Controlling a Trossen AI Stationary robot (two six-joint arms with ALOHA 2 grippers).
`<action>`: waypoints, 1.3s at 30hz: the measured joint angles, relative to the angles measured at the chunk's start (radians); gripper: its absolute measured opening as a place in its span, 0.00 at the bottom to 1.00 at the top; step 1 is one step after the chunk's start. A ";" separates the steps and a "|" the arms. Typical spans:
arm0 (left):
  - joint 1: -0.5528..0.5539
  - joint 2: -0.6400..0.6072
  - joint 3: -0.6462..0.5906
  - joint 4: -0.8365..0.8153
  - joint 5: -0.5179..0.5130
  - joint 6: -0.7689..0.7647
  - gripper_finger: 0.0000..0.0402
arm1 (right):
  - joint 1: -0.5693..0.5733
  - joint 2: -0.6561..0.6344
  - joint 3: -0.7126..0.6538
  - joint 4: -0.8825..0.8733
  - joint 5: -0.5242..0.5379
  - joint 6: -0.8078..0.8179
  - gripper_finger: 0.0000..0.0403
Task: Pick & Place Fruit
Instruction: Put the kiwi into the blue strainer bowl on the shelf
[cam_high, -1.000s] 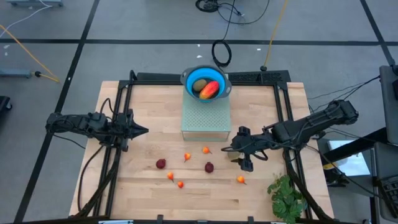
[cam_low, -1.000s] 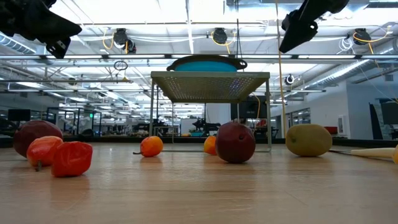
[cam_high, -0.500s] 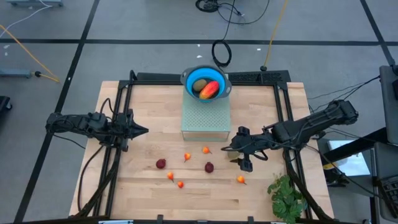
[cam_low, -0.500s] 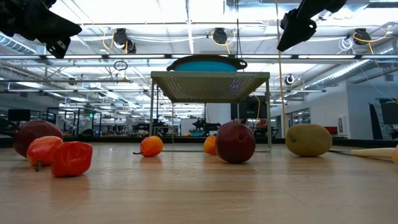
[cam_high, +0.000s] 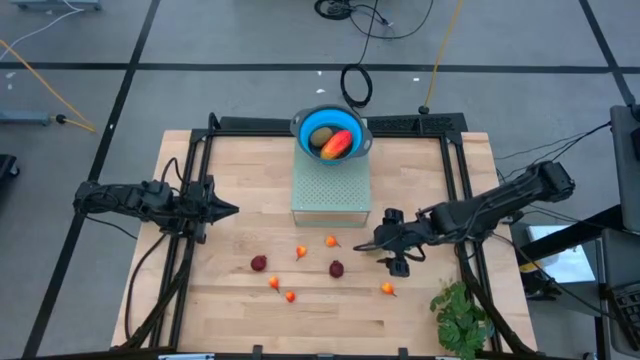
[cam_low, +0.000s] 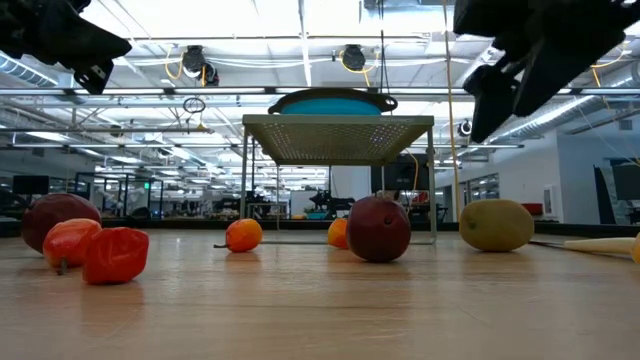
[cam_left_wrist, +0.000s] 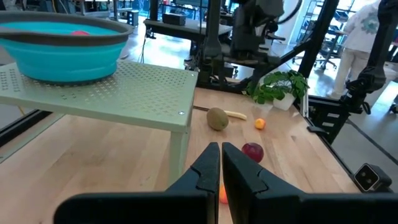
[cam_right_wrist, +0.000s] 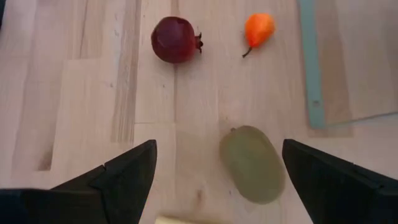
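- While the left gripper (cam_high: 230, 210) just hangs over the left side of the table (cam_high: 420, 310) with its fingers pressed together, we've got the right gripper (cam_high: 385, 250) out over the right-centre of the board, fingers spread wide.
- Biggest thing on the table is the pale green perforated stand (cam_high: 332, 185), at the back middle, with the blue bowl (cam_high: 305, 118) sitting on its far end.
- Inside that bowl we can see the mango (cam_high: 337, 145) and one kiwi (cam_high: 320, 135) side by side.
- Green leafy bunch (cam_high: 460, 315) sits at the front right corner, well apart from the fruit.
- The other kiwi (cam_right_wrist: 252, 163) lies flat on the wood right under the right gripper; in the right wrist view it sits between the two open fingers, not touched by either.
- Just past it we see one dark-red ball (cam_right_wrist: 175, 39), and the second dark-red ball (cam_high: 259, 263) is further left.
- Smallest stuff: the tiny orange-red fruits, scattered around the middle, e.g. one near the stand (cam_high: 331, 241) and one toward the front right (cam_high: 387, 289).
- A pale knife handle (cam_low: 600, 244) pokes in at the low view's right edge.
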 joint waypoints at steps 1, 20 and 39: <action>0.000 0.000 0.000 0.000 0.000 0.000 0.04 | 0.000 0.000 -0.014 0.020 -0.001 -0.002 0.85; 0.000 0.000 0.000 0.006 0.000 -0.008 0.04 | -0.106 0.034 -0.149 0.201 -0.086 -0.126 0.85; 0.000 0.000 0.000 0.006 0.000 -0.032 0.04 | -0.117 0.228 -0.149 0.214 -0.077 -0.243 0.85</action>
